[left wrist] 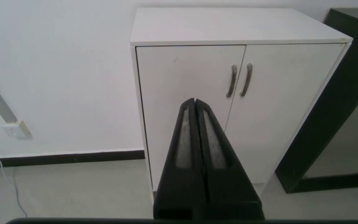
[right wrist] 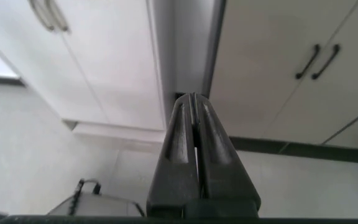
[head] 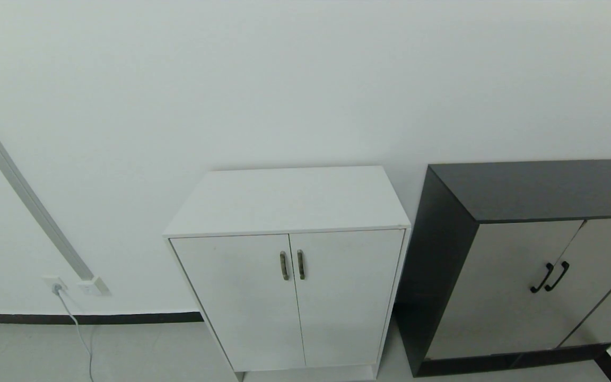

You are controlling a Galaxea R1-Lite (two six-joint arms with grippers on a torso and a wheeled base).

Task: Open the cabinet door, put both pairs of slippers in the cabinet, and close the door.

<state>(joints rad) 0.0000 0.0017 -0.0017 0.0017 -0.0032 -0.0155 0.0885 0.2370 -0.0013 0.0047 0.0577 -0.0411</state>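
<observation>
Pressed together, my left tool (left wrist: pixel 195 101) faces the white cabinet (head: pixel 284 199), doors (head: pixel 242 297) shut; my right tool (right wrist: pixel 195 96), likewise pressed together, points near the black cabinet (head: pixel 523 191).

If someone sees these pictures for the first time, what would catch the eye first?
A white cabinet stands in the middle against the pale wall, both doors closed, its handles side by side at the centre seam. To its right stands a black cabinet with grey doors. The left hand and the right hand are both shut, empty, pointing toward the cabinets.
</observation>
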